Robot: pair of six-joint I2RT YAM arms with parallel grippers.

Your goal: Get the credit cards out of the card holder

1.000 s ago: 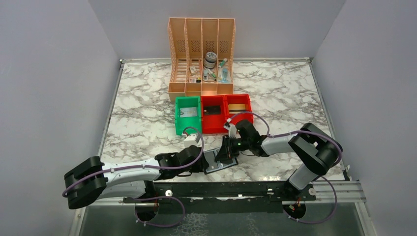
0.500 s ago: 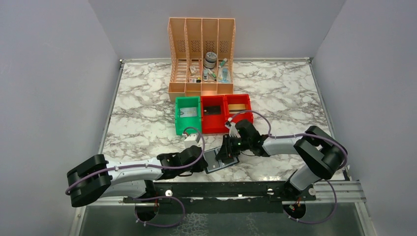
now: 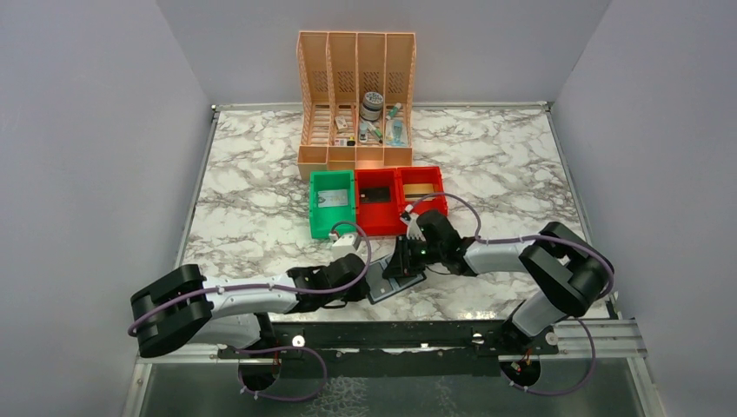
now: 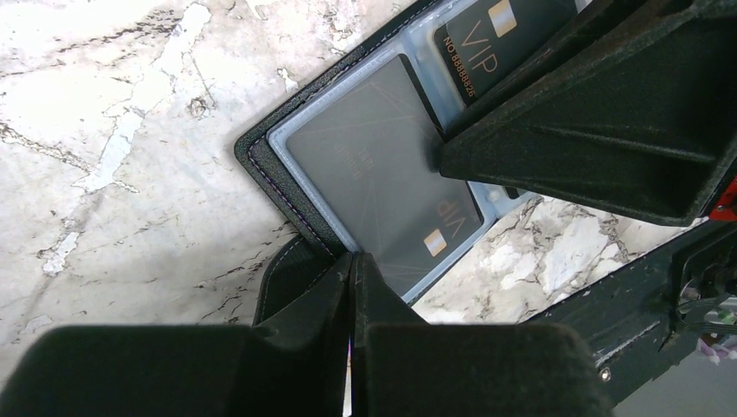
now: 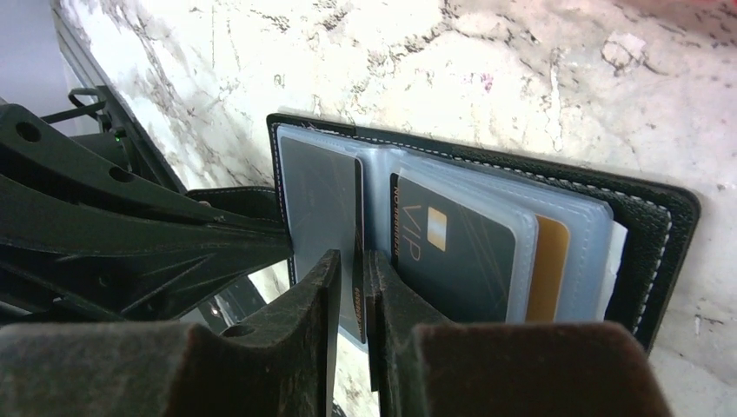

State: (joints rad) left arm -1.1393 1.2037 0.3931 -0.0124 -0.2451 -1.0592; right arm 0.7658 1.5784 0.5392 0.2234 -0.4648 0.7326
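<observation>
The card holder lies open on the marble near the front edge, with pale blue sleeves showing. In the right wrist view the card holder holds a dark grey VIP card and a tan card. My right gripper is closed down to a narrow gap on the raised edge of another dark grey card in the left sleeve. That card also shows in the left wrist view. My left gripper is shut, its tips pressing on the holder's black edge beside the tab.
A green bin and two red bins stand just beyond the holder. An orange desk organiser with small items is behind them. A black rail runs along the near table edge.
My left gripper has stayed at the holder's near-left edge. The holder has shifted slightly to the right. My right gripper has stayed on the holder.
</observation>
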